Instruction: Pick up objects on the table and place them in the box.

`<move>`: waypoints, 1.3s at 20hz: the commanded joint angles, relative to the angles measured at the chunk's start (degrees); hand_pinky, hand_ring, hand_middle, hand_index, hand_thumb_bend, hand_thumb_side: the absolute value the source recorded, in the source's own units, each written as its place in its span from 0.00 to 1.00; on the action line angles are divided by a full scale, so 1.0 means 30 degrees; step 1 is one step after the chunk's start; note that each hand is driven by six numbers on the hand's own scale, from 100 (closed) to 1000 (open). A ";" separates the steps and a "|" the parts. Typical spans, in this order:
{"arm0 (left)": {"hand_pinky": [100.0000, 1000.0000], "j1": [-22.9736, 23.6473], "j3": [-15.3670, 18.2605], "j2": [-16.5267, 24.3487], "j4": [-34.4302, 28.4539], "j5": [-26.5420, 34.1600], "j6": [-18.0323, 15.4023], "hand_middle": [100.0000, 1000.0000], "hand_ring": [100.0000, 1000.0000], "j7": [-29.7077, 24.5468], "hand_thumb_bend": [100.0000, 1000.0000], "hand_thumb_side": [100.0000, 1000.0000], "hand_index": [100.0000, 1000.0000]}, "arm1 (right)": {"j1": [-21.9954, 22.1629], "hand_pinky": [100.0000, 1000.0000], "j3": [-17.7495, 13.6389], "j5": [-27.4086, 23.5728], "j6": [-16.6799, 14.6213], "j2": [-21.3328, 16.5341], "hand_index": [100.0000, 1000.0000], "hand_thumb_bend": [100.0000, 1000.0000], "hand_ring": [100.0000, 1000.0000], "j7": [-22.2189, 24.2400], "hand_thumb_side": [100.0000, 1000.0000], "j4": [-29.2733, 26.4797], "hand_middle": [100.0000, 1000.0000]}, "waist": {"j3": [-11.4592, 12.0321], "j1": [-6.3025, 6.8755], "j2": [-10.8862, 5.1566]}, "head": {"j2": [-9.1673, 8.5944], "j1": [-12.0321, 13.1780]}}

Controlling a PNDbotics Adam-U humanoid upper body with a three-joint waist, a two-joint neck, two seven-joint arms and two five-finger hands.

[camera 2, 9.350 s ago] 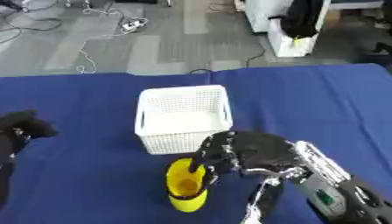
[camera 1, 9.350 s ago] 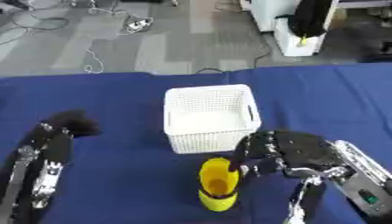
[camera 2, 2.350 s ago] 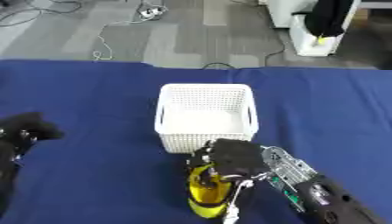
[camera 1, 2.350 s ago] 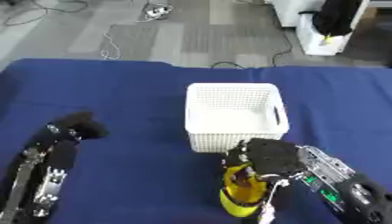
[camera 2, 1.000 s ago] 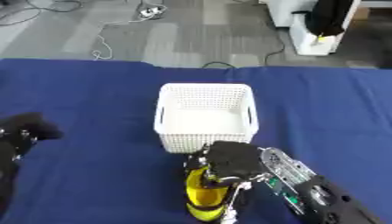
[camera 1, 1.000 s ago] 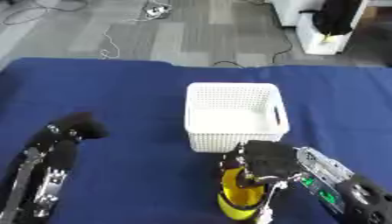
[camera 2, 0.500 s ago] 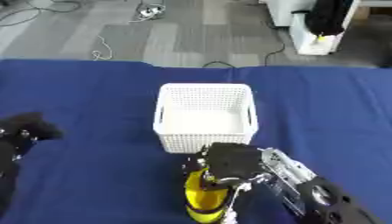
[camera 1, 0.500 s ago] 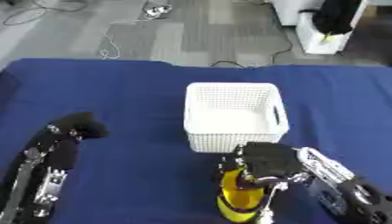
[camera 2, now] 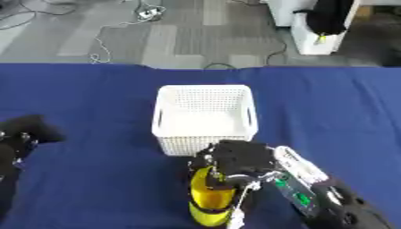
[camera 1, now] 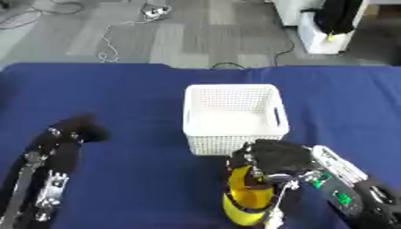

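A yellow cup (camera 1: 247,201) stands upright on the blue table just in front of the white basket (camera 1: 233,118). My right hand (camera 1: 274,158) sits over the cup's top with its fingers curled round it. The basket looks empty inside. At the left, my left hand (camera 1: 78,129) is raised above the table, fingers curled, holding nothing that I can see.
The blue cloth table (camera 1: 117,98) spreads around the basket. Beyond its far edge lie grey floor, cables (camera 1: 149,11) and a white cabinet (camera 1: 329,31).
My right hand has stayed wrapped on the cup's top. The cup stays in front of the basket; the left arm has not visibly moved.
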 commanded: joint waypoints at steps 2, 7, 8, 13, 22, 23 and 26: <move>0.66 -0.0001 0.0096 0.0052 -0.0403 0.0142 -0.0024 0.57 0.61 0.0063 0.10 0.82 0.79 | -0.0129 0.00 -0.0532 -0.1676 -0.0649 -0.0526 0.00 0.74 0.00 0.2064 0.41 -0.0922 0.00 | -0.0063 0.0099 -0.0473 | 0.0013 0.0225; 0.66 0.0046 0.0107 0.0098 -0.0403 0.0146 -0.0015 0.57 0.61 0.0086 0.10 0.82 0.79 | -0.0181 0.00 -0.0907 -0.3561 -0.0649 -0.0754 0.00 0.74 0.00 0.3567 0.41 -0.1618 0.00 | -0.0160 0.0134 -0.0619 | 0.0050 0.0263; 0.66 0.0060 0.0109 0.0115 -0.0403 0.0146 -0.0010 0.57 0.61 0.0090 0.10 0.82 0.79 | -0.0184 0.00 -0.0961 -0.3927 -0.0649 -0.0818 0.00 0.74 0.00 0.3842 0.41 -0.1791 0.00 | -0.0180 0.0133 -0.0652 | 0.0064 0.0268; 0.66 0.0118 0.0120 0.0199 -0.0403 0.0148 0.0013 0.57 0.61 0.0118 0.10 0.82 0.79 | -0.0203 0.00 -0.1236 -0.5618 -0.0649 -0.1107 0.00 0.73 0.00 0.5017 0.41 -0.2580 0.00 | -0.0316 0.0115 -0.0822 | 0.0135 0.0315; 0.66 0.0161 0.0139 0.0267 -0.0403 0.0160 -0.0022 0.57 0.61 0.0186 0.10 0.81 0.79 | -0.0375 0.00 -0.1825 -0.8065 -0.0649 -0.1575 0.00 0.73 0.00 0.6250 0.40 -0.3519 0.00 | -0.0467 0.0105 -0.1094 | 0.0185 0.0403; 0.66 0.0181 0.0146 0.0275 -0.0403 0.0160 -0.0028 0.57 0.61 0.0200 0.10 0.81 0.79 | -0.0392 0.00 -0.1882 -0.8267 -0.0649 -0.1629 0.00 0.73 0.00 0.6317 0.40 -0.3595 0.00 | -0.0489 0.0103 -0.1136 | 0.0212 0.0411; 0.66 0.0269 0.0178 0.0295 -0.0403 0.0149 -0.0058 0.57 0.61 0.0256 0.10 0.81 0.79 | -0.0506 0.00 -0.2163 -0.9017 -0.0649 -0.1880 0.00 0.72 0.00 0.6277 0.40 -0.3858 0.00 | -0.0606 0.0084 -0.1320 | 0.0320 0.0445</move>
